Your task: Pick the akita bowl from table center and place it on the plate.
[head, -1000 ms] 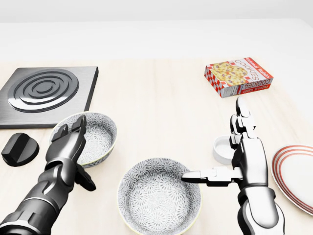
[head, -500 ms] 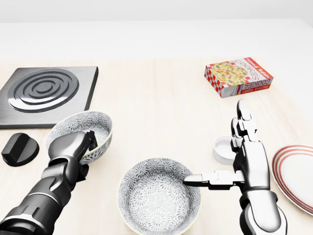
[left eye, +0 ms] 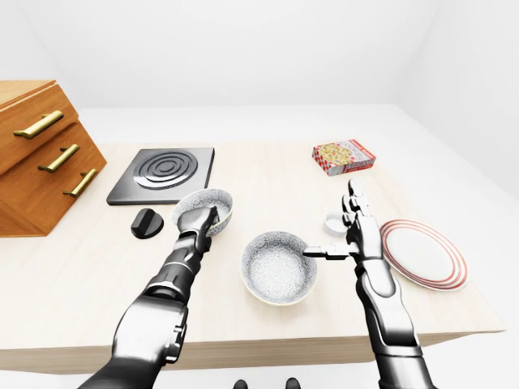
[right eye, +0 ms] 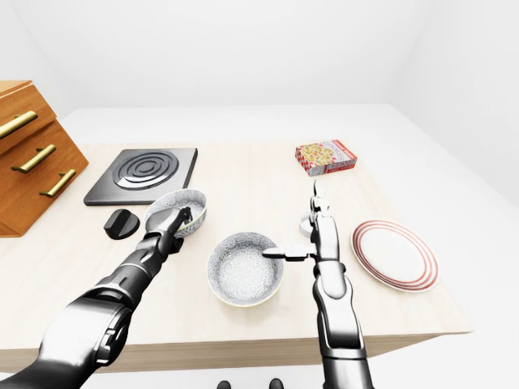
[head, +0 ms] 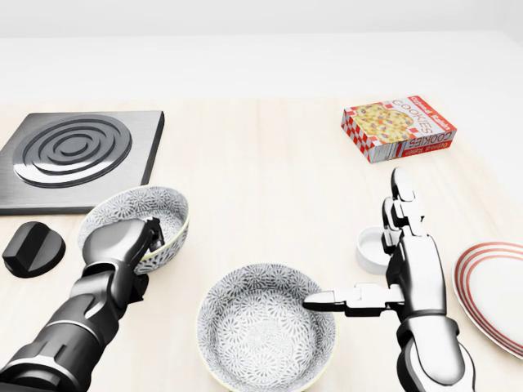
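Observation:
Two alike grey-patterned bowls are on the pale table [head: 270, 171]. In the head view the left bowl [head: 155, 214] sits tilted, its near rim raised, with my left hand [head: 131, 238] shut round that rim. The larger-looking centre bowl [head: 261, 331] rests flat at the bottom middle. My right hand [head: 391, 273] stands open beside it, fingers pointing up the view, thumb stretched left and reaching over the bowl's right rim. The red-ringed white plate [head: 497, 290] lies at the right edge, right of that hand.
A small white cup [head: 369, 249] sits just left of my right hand's fingers. A cookie box [head: 398, 128] lies at the upper right. A black hob plate [head: 78, 153] and black knob [head: 33, 249] are at left. A wooden drawer chest [left eye: 40, 158] stands far left.
My left hand went from resting open on the left bowl to closed on its near rim, and that bowl tipped up. The right hand barely shifted.

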Motion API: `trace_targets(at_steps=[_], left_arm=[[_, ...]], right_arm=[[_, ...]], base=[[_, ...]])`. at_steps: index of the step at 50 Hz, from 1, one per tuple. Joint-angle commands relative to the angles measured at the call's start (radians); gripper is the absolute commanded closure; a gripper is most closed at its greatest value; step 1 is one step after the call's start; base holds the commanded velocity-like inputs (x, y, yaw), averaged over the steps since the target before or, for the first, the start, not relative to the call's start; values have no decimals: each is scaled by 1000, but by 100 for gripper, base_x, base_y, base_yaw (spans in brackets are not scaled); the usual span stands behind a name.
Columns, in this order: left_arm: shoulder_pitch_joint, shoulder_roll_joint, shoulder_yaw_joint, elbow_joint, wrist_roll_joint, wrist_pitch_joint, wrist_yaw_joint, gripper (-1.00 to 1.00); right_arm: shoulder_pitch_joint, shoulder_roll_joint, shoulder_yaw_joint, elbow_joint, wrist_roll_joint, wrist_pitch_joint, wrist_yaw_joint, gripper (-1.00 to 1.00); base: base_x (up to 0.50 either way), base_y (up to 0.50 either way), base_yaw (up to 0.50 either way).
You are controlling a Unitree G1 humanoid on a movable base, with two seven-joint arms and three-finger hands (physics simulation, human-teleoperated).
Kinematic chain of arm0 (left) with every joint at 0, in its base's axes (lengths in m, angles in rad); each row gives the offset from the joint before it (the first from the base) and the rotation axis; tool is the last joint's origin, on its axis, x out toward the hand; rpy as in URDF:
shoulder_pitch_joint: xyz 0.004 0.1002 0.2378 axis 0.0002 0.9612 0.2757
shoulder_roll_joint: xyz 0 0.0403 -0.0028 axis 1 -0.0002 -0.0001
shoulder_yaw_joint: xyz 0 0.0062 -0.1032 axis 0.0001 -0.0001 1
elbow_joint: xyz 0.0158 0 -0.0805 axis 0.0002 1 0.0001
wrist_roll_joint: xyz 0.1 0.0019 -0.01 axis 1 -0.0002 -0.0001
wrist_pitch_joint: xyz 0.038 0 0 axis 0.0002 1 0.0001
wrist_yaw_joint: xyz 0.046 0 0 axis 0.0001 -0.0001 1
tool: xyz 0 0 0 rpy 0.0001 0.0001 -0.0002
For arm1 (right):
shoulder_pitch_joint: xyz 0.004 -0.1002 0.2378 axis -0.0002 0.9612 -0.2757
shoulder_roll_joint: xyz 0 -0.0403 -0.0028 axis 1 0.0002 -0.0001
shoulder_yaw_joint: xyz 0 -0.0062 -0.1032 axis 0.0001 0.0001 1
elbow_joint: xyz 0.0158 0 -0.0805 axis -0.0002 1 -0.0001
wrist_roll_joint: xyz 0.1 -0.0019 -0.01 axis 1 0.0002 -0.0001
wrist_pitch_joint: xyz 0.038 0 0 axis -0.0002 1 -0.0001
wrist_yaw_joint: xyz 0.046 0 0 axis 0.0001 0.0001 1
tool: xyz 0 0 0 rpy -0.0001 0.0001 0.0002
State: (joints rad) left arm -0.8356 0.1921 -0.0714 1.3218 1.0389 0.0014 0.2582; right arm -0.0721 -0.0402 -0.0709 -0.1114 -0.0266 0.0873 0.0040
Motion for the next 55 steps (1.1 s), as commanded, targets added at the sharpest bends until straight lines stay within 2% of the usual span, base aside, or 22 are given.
trace_targets(at_steps=[1,18,32,37,42,44,46,50,51,52,55], left_arm=[[34,-6,16,31,-21,-17,-8,100],[40,-11,7,21,-20,-18,19,100],[19,11,1,5,-11,-44,53,100],[-8,46,-17,-28,37,-59,52,100],[-32,82,-18,-77,78,-73,20,100],[-26,95,-23,-118,102,-86,1,100],[-7,98,-19,-177,119,-81,-23,100],[71,102,2,-391,154,-61,-128,100],[81,101,9,-417,163,-61,-141,100],[112,99,14,-500,169,-60,-188,100],[157,92,29,-611,199,-64,-240,100]], right_arm=[[-1,-1,5,6,-1,0,-3,-100],[-1,1,3,-3,-2,0,1,-100],[-5,0,7,-2,-5,0,-1,-100],[3,-6,-4,-24,-2,0,5,-100],[-5,-5,-6,-26,-1,0,1,-100],[-1,-5,-4,-28,-3,0,0,-100],[5,-5,-6,-33,-2,0,2,-100],[13,-7,-9,-41,-3,0,7,-100],[13,-7,-10,-41,-3,0,7,-100],[10,-14,-11,-36,-11,0,9,-100],[9,-30,-9,-38,-39,0,33,-100]], base=[[0,0,0],[0,0,0],[0,0,0],[0,0,0],[0,0,0],[0,0,0],[0,0,0],[0,0,0],[0,0,0],[0,0,0],[0,0,0]])
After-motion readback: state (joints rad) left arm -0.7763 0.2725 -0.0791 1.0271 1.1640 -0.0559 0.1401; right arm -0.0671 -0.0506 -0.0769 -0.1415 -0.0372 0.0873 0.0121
